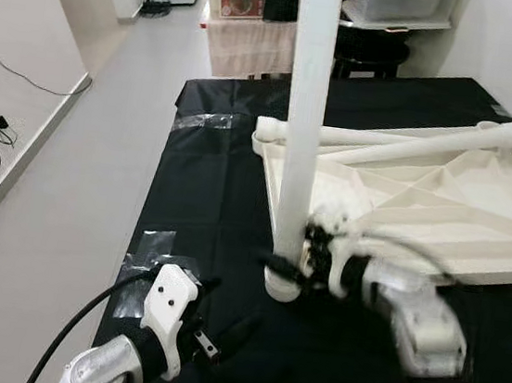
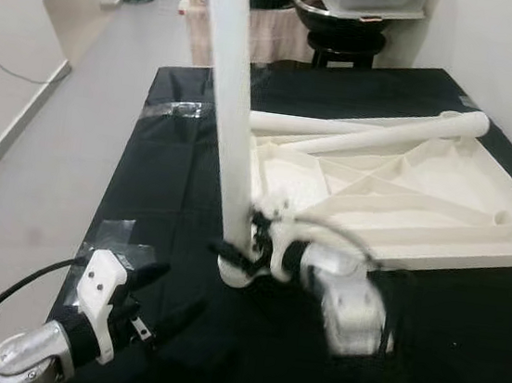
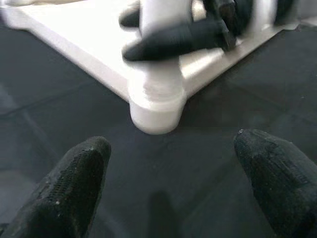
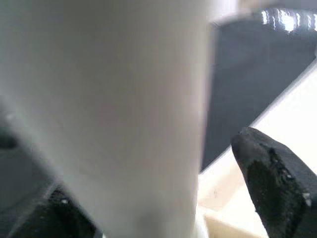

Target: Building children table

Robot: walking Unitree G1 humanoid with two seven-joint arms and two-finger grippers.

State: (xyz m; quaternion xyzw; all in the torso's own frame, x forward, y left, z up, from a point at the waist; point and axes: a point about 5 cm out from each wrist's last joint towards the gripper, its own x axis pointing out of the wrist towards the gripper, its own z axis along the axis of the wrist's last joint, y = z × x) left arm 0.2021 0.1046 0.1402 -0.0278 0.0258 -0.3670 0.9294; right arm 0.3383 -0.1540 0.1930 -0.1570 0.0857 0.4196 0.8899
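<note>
Right gripper (image 1: 309, 254) fingers stand open around the upright leg (image 1: 305, 113) at the tabletop (image 1: 441, 205) corner; left gripper (image 1: 221, 323) fingers spread, empty, near the bench (image 1: 210, 186) edge.

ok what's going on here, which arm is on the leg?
The right gripper is around the base of an upright white table leg, which stands in the near corner socket of the upside-down white tabletop on a black-covered surface. Its fingers look open around the leg. The left gripper hangs open low beside that corner, holding nothing. More loose legs lie across the tabletop.
</note>
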